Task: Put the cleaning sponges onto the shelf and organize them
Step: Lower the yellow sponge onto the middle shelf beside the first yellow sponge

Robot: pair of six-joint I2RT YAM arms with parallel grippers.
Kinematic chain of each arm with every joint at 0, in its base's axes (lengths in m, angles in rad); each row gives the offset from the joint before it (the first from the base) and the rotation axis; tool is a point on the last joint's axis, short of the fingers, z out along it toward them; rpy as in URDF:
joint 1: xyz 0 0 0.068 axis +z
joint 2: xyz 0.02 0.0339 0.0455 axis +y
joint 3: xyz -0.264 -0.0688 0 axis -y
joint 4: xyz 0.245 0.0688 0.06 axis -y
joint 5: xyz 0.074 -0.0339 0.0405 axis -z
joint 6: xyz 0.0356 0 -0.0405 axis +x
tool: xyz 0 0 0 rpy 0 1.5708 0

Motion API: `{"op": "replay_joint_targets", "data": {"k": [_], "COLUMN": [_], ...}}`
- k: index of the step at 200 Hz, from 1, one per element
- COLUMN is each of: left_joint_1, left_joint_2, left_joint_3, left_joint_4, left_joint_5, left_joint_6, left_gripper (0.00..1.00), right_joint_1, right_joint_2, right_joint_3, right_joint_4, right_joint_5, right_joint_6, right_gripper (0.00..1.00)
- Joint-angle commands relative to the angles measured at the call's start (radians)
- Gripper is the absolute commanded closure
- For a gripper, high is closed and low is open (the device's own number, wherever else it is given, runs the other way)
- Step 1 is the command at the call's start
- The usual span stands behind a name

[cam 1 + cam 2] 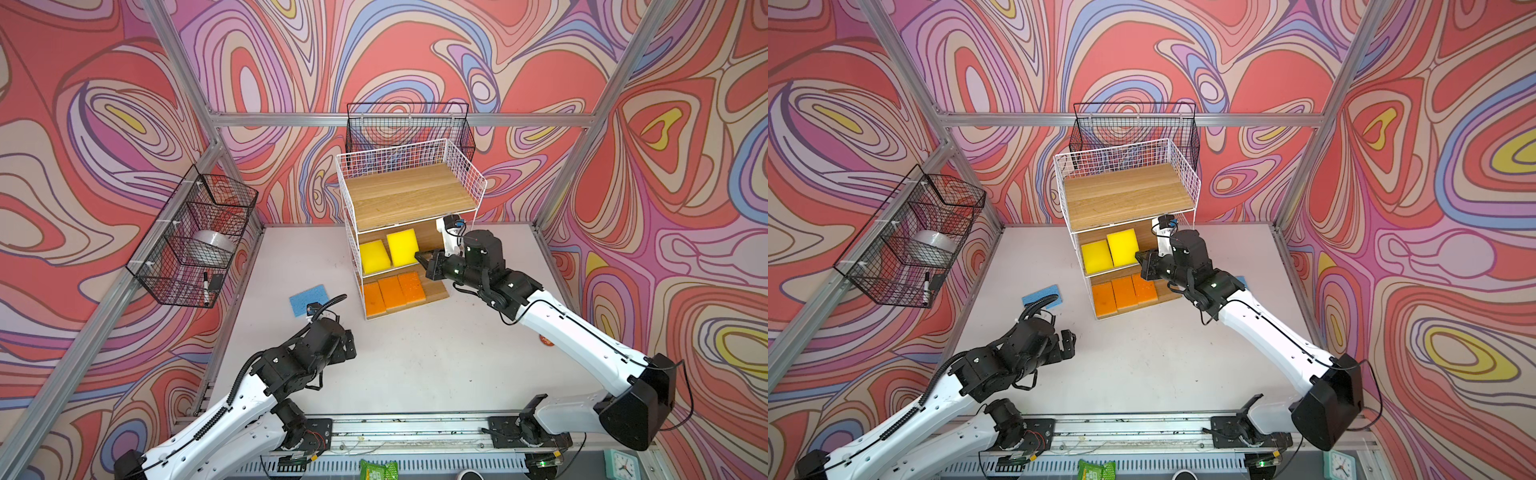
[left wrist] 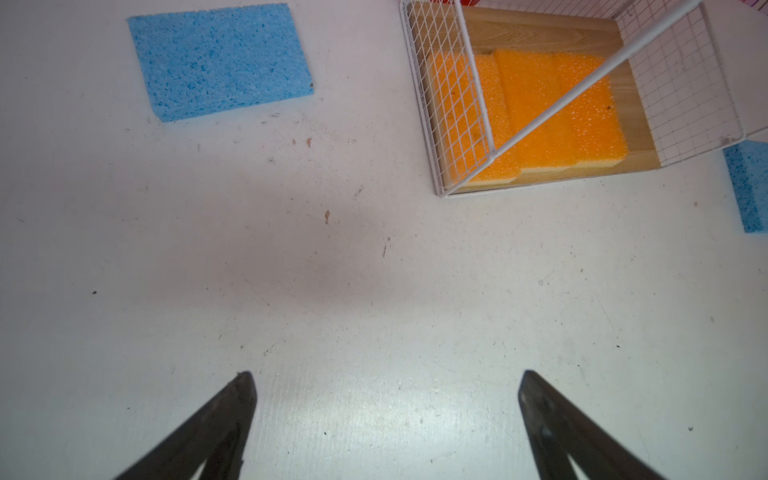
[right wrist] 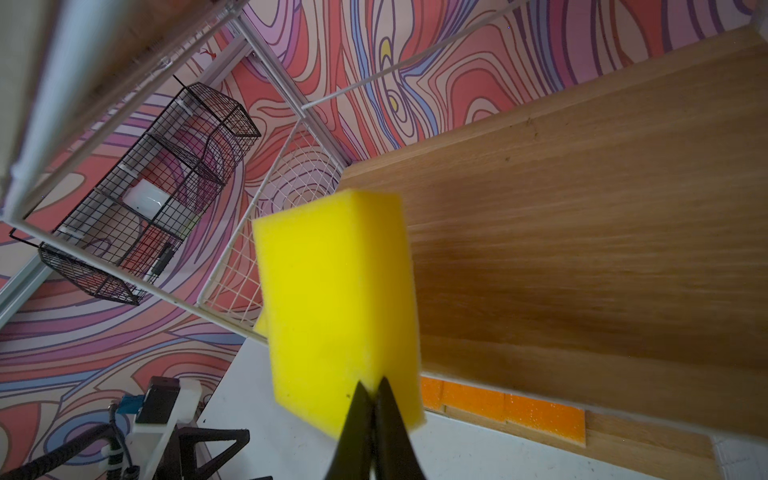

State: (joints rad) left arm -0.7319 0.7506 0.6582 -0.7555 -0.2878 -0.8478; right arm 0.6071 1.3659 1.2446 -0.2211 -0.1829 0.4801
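In both top views the right gripper [image 1: 420,258] reaches into the middle tier of the shelf [image 1: 407,195]. Its jaws are pressed together on a corner of a yellow sponge [image 1: 402,247], which stands tilted just beyond the tips. A second yellow sponge [image 1: 374,257] lies on the same board, close beside the held one and farther from the gripper. Three orange sponges [image 1: 394,293] sit in a row on the bottom board, below the gripper. The left gripper [image 1: 1068,340] hangs over the counter [image 1: 415,365] holding nothing, and a blue sponge [image 1: 308,300] lies flat just beyond it. In a top view a second blue sponge [image 1: 1239,281] peeks out behind the right arm, beside the shelf's foot.

The left wrist view shows the left gripper's fingers [image 2: 245,399] spread wide above bare counter. Well ahead of them lie the blue sponge [image 2: 220,60] and, apart from it, the bottom tier with the orange sponges [image 2: 536,112]. The second blue sponge [image 2: 748,187] lies past the shelf, partly cut off.

The right wrist view shows the right gripper's tips pinching the yellow sponge [image 3: 336,299] at its edge, with the middle board beyond. Whether the sponge touches that board I cannot tell. A black wire basket [image 3: 145,195] hangs on the wall far beyond the gripper.
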Motion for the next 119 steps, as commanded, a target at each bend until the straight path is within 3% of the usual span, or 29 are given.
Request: {"op": "replay_joint_targets", "data": {"k": [1, 119], "left_joint_1": [0.007, 0.012], "left_joint_2": [0.01, 0.02], "left_joint_3": [0.026, 0.031], "left_joint_4": [-0.003, -0.008], "left_joint_5": [-0.001, 0.007], "left_joint_6": [0.012, 0.008], "left_gripper": [0.0, 0.0], "right_joint_1": [-0.009, -0.015], "right_joint_2": [0.017, 0.037], "right_joint_3": [-0.029, -0.056], "right_joint_4": [0.041, 0.118], "right_joint_5": [-0.002, -0.017], "right_joint_6": [-0.017, -0.022], "right_gripper": [1.0, 1.0]}}
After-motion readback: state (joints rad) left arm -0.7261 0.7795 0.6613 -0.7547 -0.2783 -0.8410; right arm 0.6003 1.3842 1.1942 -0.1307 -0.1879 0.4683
